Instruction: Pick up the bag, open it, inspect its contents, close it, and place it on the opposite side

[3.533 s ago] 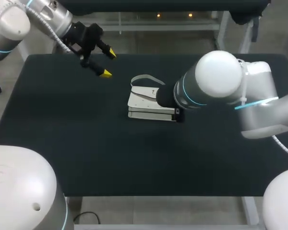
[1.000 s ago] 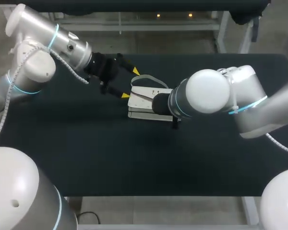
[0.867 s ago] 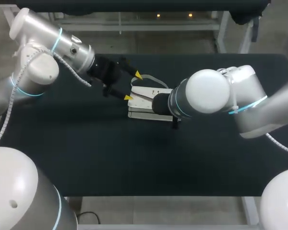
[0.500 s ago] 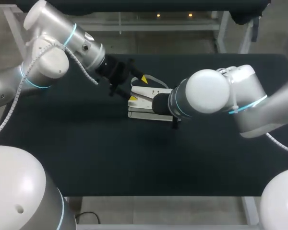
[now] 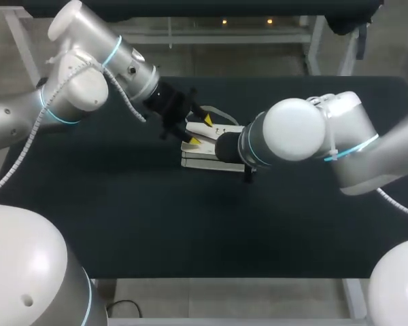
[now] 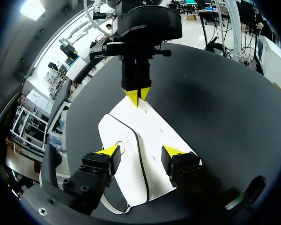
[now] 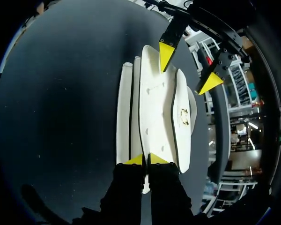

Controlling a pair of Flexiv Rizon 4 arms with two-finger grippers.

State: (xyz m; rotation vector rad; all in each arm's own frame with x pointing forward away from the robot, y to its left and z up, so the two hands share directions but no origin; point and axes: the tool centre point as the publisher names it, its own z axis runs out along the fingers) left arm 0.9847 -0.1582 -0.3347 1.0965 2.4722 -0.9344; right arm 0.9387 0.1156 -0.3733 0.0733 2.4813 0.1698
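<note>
A flat white bag (image 5: 202,155) lies mid-table, its grey strap (image 5: 217,111) looping out behind it. My left gripper (image 5: 200,130) hangs over the bag's left end, open, one yellow tip on each side of the top flap. In the left wrist view the bag (image 6: 141,133) runs between and ahead of my left gripper (image 6: 141,151). At the bag's far edge there, my right gripper (image 6: 137,95) has its tips pressed together. In the right wrist view, my right gripper (image 7: 146,160) is shut on the near edge of the bag (image 7: 154,108). The right arm (image 5: 296,139) hides that grip from the head view.
The black table (image 5: 190,224) is bare in front of the bag and on both sides. My right arm's elbow bulks over the table's right half, and my left arm (image 5: 88,75) crosses the back left corner.
My left arm has swung right, from the back left corner until its gripper is over the bag's left end, and its fingers have drawn closer together. The right gripper has moved down a little and closed; the bag stayed put.
</note>
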